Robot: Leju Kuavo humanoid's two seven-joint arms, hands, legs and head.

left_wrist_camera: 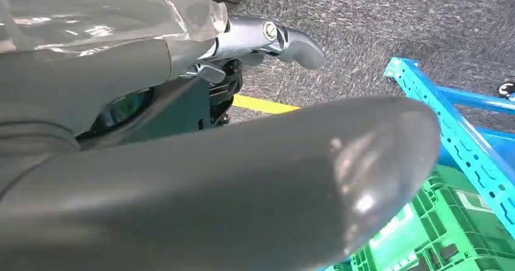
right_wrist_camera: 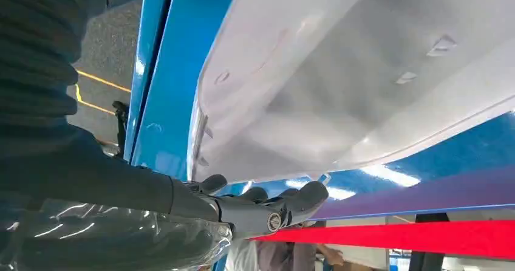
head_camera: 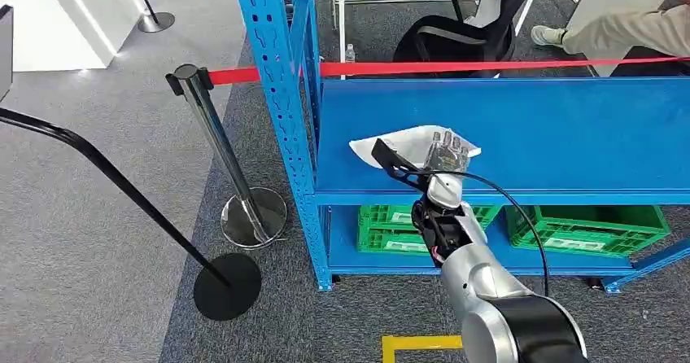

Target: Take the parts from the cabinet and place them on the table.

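Reaching onto the blue shelf (head_camera: 569,135), the right hand (head_camera: 447,153) spreads open fingers (right_wrist_camera: 303,197) over the white part (head_camera: 407,142), which lies flat beneath them.

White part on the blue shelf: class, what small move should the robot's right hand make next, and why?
Probably close the fingers on the white part. The right hand sits over its near edge on the blue shelf, and the right wrist view shows the fingers at the part's rim, but no firm grip is evident, so lifting now could drop it.

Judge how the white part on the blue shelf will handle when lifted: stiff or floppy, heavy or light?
The white part looks thin-walled and moulded, so probably light and fairly stiff. Its glossy surface may be slippery. It lies flat, so unlikely to roll.
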